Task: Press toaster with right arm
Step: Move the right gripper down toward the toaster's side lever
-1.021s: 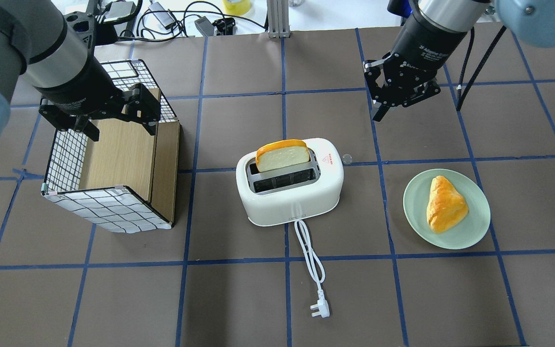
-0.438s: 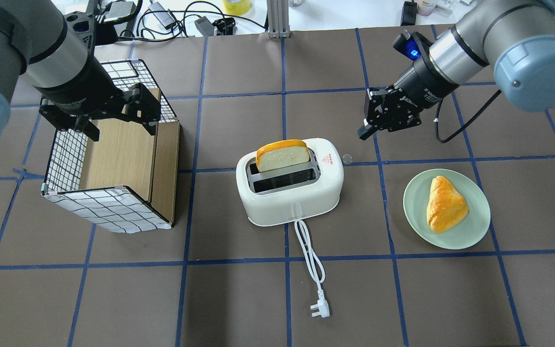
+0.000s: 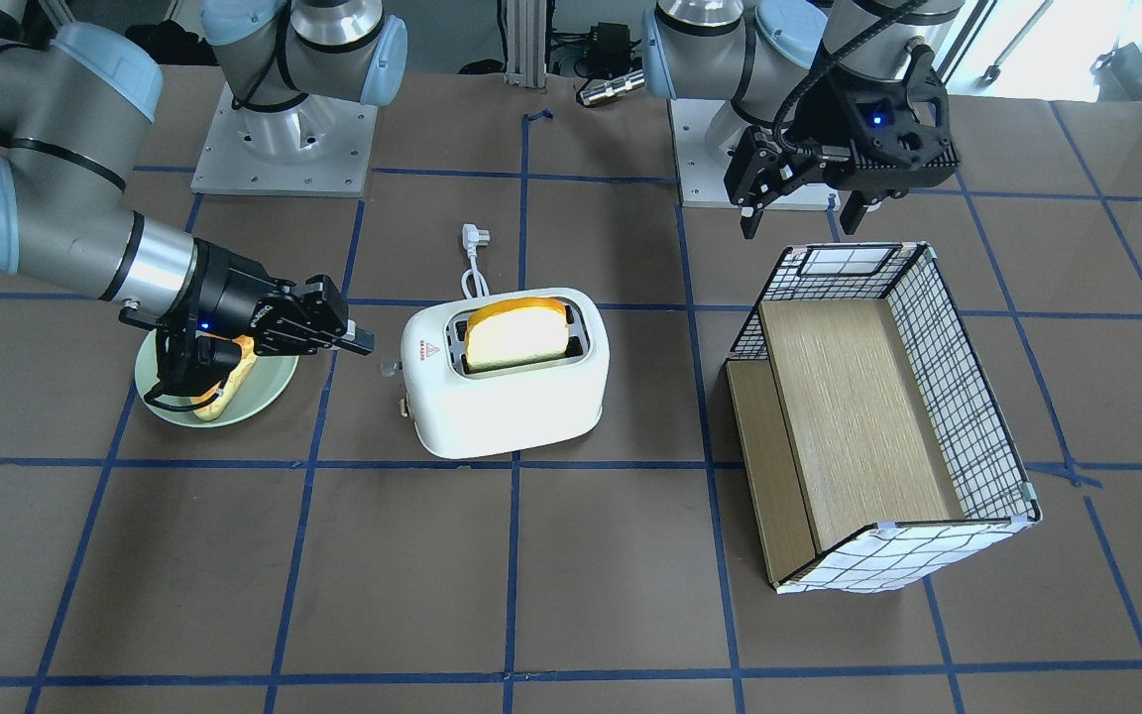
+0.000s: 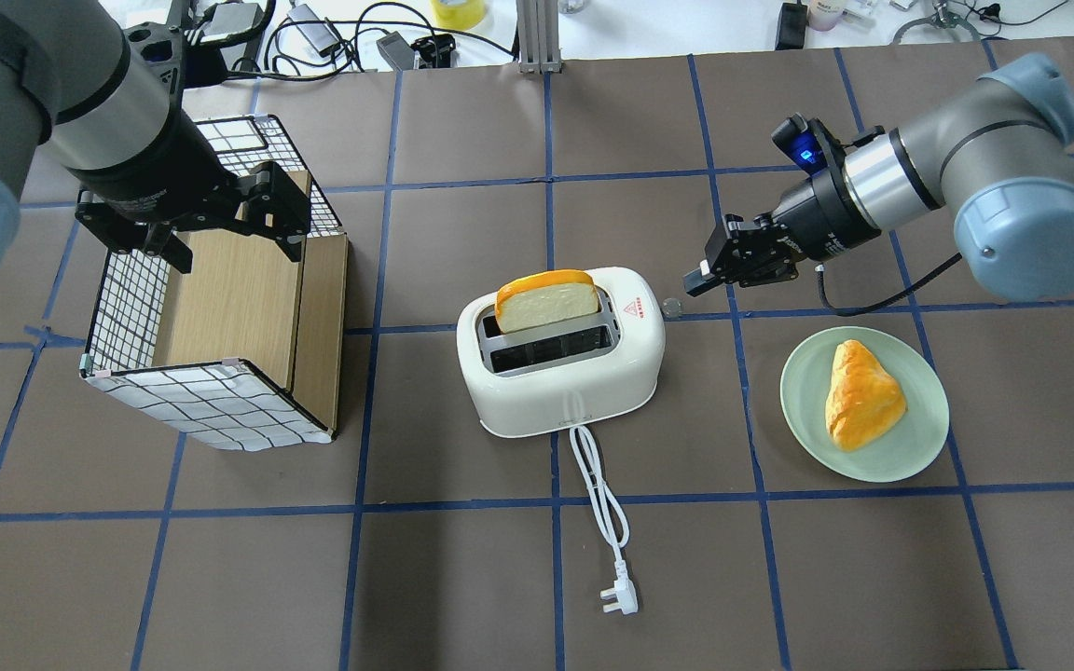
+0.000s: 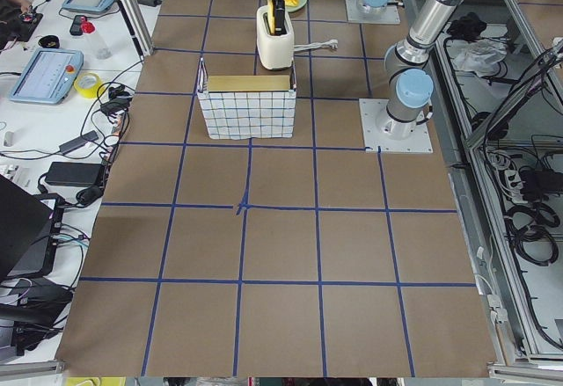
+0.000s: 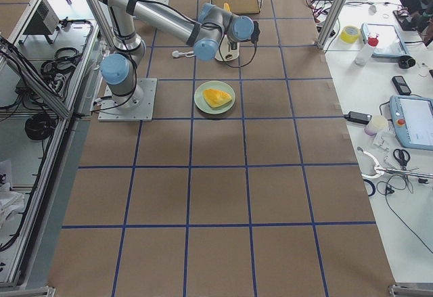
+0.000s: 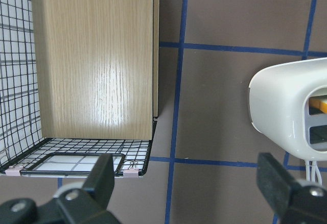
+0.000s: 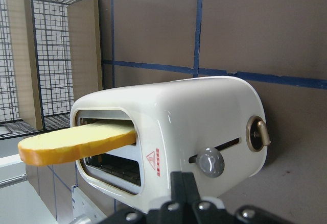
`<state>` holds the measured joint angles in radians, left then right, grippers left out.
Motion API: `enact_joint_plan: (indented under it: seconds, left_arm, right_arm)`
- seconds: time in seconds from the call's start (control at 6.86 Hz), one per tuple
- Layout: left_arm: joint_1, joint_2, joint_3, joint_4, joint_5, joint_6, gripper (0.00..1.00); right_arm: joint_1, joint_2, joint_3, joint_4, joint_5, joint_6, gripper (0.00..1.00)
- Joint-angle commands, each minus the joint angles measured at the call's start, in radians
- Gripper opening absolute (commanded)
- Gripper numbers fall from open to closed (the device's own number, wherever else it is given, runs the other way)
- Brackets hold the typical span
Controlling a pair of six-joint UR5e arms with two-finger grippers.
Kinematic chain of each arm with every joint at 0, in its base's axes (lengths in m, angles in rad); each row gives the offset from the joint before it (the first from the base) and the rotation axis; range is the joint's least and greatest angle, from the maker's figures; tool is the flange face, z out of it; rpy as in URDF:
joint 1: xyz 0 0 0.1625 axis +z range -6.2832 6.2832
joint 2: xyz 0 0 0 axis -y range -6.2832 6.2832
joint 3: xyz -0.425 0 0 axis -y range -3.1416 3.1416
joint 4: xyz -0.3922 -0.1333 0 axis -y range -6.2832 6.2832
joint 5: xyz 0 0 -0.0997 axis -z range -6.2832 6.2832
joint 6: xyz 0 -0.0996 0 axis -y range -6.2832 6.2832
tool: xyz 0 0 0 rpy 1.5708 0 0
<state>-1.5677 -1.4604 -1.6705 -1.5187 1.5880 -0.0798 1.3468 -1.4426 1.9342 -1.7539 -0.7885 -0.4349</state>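
The white two-slot toaster stands mid-table with a bread slice sticking up from its far slot. Its clear lever knob is at the end that faces my right arm, and is high in its slot in the right wrist view. My right gripper is shut and empty. It points at the knob end, a short gap away and slightly above the knob. It also shows in the front view. My left gripper is open and empty above the wire basket.
A wire basket with a wooden shelf lies on its side left of the toaster. A green plate holding a pastry sits right of it, below my right arm. The toaster's cord and plug trail towards the near edge.
My right arm has swung down and towards the toaster, so the shut gripper now lies low and points at the knob end. The left arm and the toaster have not moved.
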Motion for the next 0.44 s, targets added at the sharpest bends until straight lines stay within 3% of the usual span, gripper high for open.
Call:
enact_joint_plan:
  seconds: [0.0, 0.29]
  left_arm:
    - [0.000, 0.000, 0.000, 0.000, 0.001, 0.000, 1.00]
    - [0.000, 0.000, 0.000, 0.000, 0.001, 0.000, 1.00]
  right_arm:
    - [-0.006, 0.022, 0.037, -0.051, 0.070, -0.040, 0.00]
    - [-0.006, 0.036, 0.052, -0.056, 0.083, -0.081, 0.00]
